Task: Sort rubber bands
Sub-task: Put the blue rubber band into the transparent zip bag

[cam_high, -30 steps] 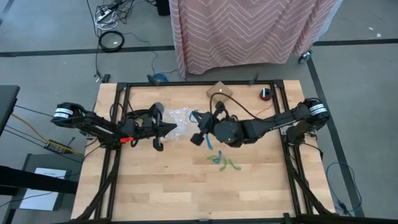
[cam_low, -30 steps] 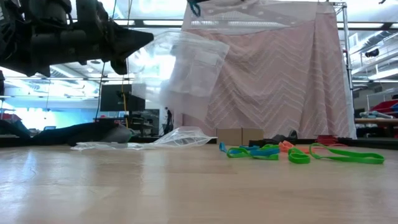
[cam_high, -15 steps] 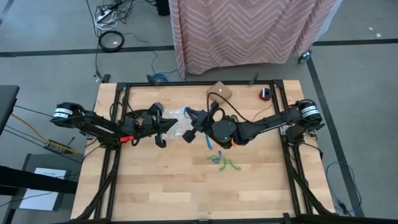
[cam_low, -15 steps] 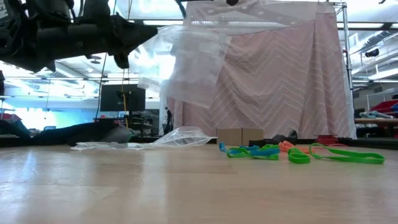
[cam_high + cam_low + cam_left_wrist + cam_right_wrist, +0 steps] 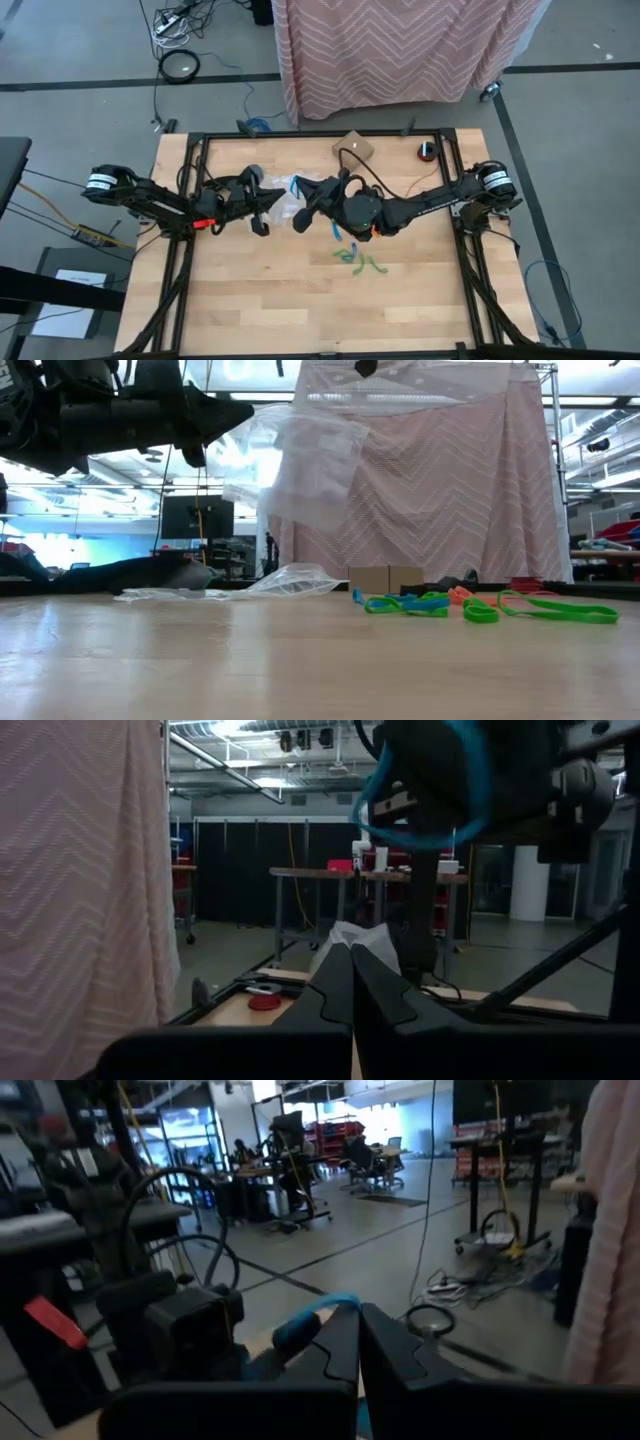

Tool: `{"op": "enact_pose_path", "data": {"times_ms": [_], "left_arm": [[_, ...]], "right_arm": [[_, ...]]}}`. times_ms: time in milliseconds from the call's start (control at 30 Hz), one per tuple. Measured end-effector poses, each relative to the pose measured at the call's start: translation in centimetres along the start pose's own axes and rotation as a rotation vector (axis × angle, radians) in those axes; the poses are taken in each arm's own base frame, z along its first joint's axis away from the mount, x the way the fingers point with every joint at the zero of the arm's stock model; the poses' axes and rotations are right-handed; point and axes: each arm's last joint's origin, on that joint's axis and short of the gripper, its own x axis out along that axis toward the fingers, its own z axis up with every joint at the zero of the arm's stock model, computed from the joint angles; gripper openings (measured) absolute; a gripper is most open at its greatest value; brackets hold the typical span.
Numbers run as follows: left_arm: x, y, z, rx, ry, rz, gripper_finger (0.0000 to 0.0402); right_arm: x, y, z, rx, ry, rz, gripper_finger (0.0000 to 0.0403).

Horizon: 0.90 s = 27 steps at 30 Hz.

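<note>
The left gripper (image 5: 281,204) and right gripper (image 5: 303,195) face each other above the middle of the table (image 5: 260,300), fingers pressed together, with a clear zip bag (image 5: 300,455) hanging between them and filling the gap. Directly beneath the left gripper the wood is covered. Beneath the grippers, a second clear bag (image 5: 285,580) lies crumpled on the surface. Below and to the near side of the right gripper, a loose heap of rubber bands (image 5: 356,258) occupies the tabletop. Farther behind the right gripper sit a small cardboard box (image 5: 352,146) and a red tape roll (image 5: 427,151). The whole near half of the table is open.
</note>
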Motion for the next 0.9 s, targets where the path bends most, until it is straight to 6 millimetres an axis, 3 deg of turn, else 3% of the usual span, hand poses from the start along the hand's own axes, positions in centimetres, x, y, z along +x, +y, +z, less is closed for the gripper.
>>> {"op": "enact_pose_path", "data": {"times_ms": [133, 500, 900], "left_arm": [[0.0, 0.1, 0.0, 0.02, 0.002, 0.02, 0.0001], [0.0, -0.3, -0.2, 0.007, 0.013, -0.107, 0.0001], [0.0, -0.4, -0.4, 0.011, 0.033, -0.124, 0.0001]], "right_arm": [[0.0, 0.0, -0.1, 0.076, 0.004, -0.001, 0.0], [0.2, -0.9, -2.4, 0.015, 0.195, -0.004, 0.0], [-2.6, -1.0, -0.7, -0.057, 0.3, 0.08, 0.0]]}}
